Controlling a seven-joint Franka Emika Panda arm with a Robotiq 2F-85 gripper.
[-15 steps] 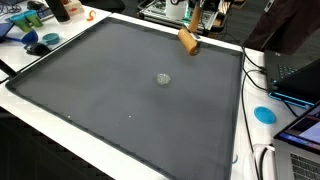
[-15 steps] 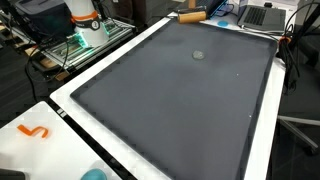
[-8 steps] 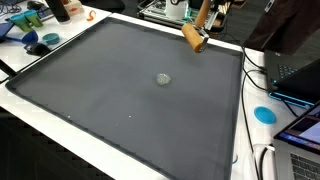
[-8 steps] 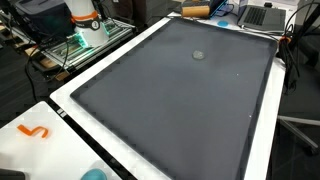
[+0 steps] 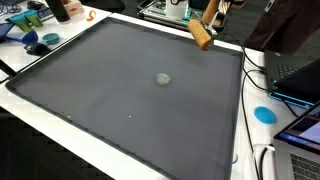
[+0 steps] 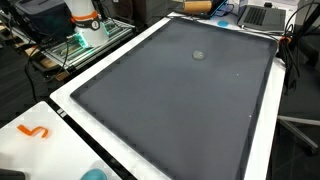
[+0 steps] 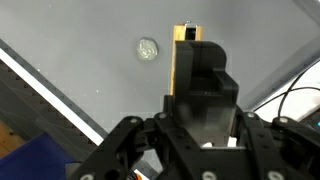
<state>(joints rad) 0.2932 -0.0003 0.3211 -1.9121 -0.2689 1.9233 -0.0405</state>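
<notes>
My gripper (image 7: 204, 95) is shut on a wooden roller, and a black gripper finger fills the middle of the wrist view. In both exterior views the roller (image 5: 202, 37) (image 6: 197, 7) hangs tilted above the far edge of the big dark mat (image 5: 120, 90). Only a little of its wooden handle shows above it at the picture's top. A small grey round piece (image 5: 163, 78) (image 6: 198, 55) (image 7: 148, 48) lies on the mat, well apart from the roller.
The mat lies on a white table (image 6: 45, 115). Laptops (image 5: 300, 70), cables and a blue disc (image 5: 264, 114) crowd one side. Blue items (image 5: 40, 45) and a brown bottle (image 5: 62, 10) stand at a corner. An orange hook (image 6: 34, 131) lies on the white edge.
The held roller has travelled along the mat's far edge towards the corner and a little higher. The grey piece has stayed put.
</notes>
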